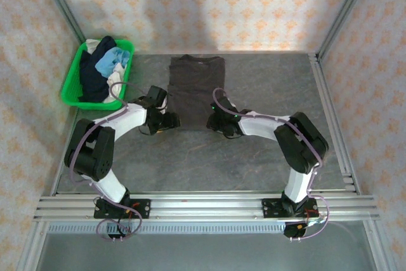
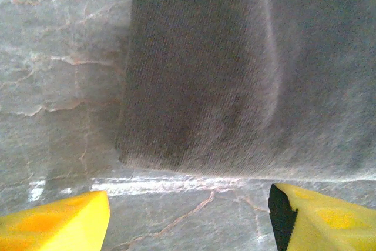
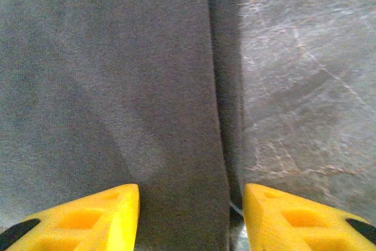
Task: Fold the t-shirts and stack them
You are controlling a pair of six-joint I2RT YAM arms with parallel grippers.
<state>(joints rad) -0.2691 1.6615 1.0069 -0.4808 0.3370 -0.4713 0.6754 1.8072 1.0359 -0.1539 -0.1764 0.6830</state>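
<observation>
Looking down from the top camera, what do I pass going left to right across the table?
green basket → left hand → dark t-shirt → right hand → metal rail along the table's right edge

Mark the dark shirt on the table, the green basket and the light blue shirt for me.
dark brown-grey t-shirt (image 1: pixel 195 90): top external view, middle of its body.
green basket (image 1: pixel 71 80): top external view, left rim.
light blue t-shirt (image 1: pixel 111 60): top external view, bunched cloth atop the pile.
</observation>
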